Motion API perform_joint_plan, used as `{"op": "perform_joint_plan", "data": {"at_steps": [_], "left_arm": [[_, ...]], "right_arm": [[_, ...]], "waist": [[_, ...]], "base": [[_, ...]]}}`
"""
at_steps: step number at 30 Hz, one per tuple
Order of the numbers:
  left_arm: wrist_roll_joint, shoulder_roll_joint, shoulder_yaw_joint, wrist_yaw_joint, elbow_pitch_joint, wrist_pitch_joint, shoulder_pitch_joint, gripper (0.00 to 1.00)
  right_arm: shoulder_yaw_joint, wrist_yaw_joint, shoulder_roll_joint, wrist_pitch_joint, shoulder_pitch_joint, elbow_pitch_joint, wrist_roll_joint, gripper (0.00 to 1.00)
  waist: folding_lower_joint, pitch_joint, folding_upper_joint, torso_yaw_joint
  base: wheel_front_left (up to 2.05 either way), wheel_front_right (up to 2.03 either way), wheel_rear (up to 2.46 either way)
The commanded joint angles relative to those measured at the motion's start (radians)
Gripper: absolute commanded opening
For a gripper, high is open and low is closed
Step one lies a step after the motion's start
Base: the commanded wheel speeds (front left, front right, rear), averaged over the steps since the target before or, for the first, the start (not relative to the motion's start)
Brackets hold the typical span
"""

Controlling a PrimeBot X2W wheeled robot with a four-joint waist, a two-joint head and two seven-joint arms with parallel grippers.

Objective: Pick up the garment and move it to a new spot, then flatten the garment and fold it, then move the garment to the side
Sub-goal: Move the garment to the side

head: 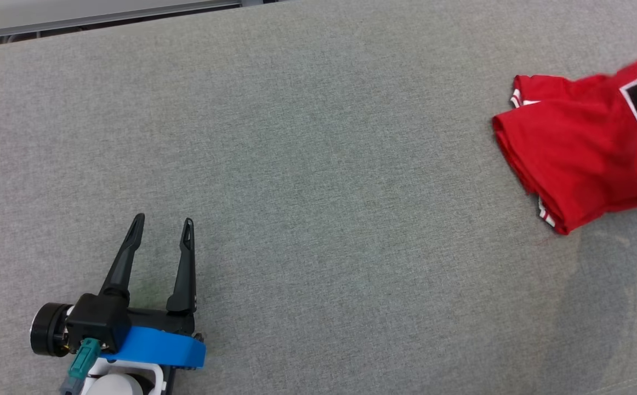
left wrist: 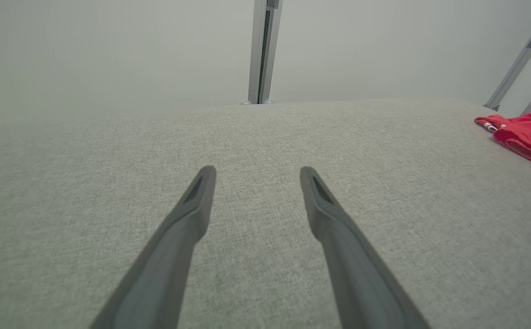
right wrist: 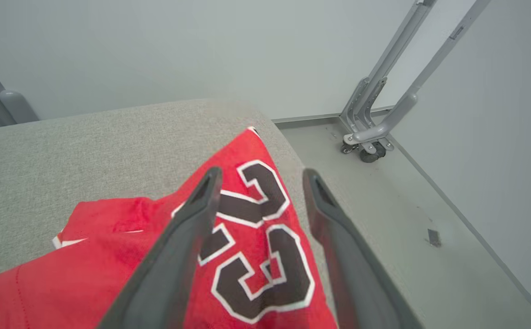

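The garment (head: pixel 581 142) is a red jersey with black, white-edged numerals, lying folded at the right edge of the grey table (head: pixel 318 164). In the left wrist view the garment (left wrist: pixel 528 135) shows as a red strip at the far right. My left gripper (head: pixel 163 225) hovers open over bare cloth at the lower left, far from it; between its fingers (left wrist: pixel 257 171) there is nothing. In the right wrist view my right gripper (right wrist: pixel 261 176) stands open just above the garment (right wrist: pixel 256 246), its fingers spread over the numerals and gripping nothing.
The table's right edge (right wrist: pixel 288 141) drops to a grey floor (right wrist: pixel 407 219) beside the garment. A wheeled metal frame (right wrist: pixel 370 146) stands against the wall there. A vertical post (left wrist: pixel 263 50) rises behind the table's far edge.
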Motion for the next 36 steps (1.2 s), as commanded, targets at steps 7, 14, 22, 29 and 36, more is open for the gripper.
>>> {"op": "perform_joint_plan", "data": {"at_steps": [7,14,22,29,36], "left_arm": [[-0.01,-0.004,-0.003,0.009,0.018,-0.013,0.003,1.0],[-0.027,-0.012,0.008,0.018,0.033,-0.032,0.007,1.0],[-0.058,-0.024,0.048,0.041,0.071,-0.05,0.033,1.0],[-0.087,-0.023,0.091,0.059,0.119,-0.06,0.09,1.0],[-0.096,-0.036,0.085,0.054,0.133,-0.063,0.148,1.0]], "right_arm": [[0.016,0.0,0.05,-0.129,-0.022,0.011,-0.04,1.0],[0.16,0.0,0.101,-0.207,0.013,-0.004,0.001,1.0],[0.262,0.0,0.17,-0.334,0.147,-0.051,0.038,1.0],[0.283,0.0,0.241,-0.426,0.345,-0.104,0.09,1.0],[0.358,0.0,0.256,-0.471,0.538,-0.223,0.144,1.0]], "waist": [[0.0,-0.023,0.0,0.008],[0.0,-0.078,0.0,0.025],[0.0,-0.179,0.0,0.094],[0.0,-0.263,0.0,0.165],[0.0,-0.3,0.0,0.201]], "base": [[0.0,0.0,0.0],[0.0,0.0,0.0],[0.0,0.0,0.0],[0.0,0.0,0.0],[0.0,0.0,0.0]]}}
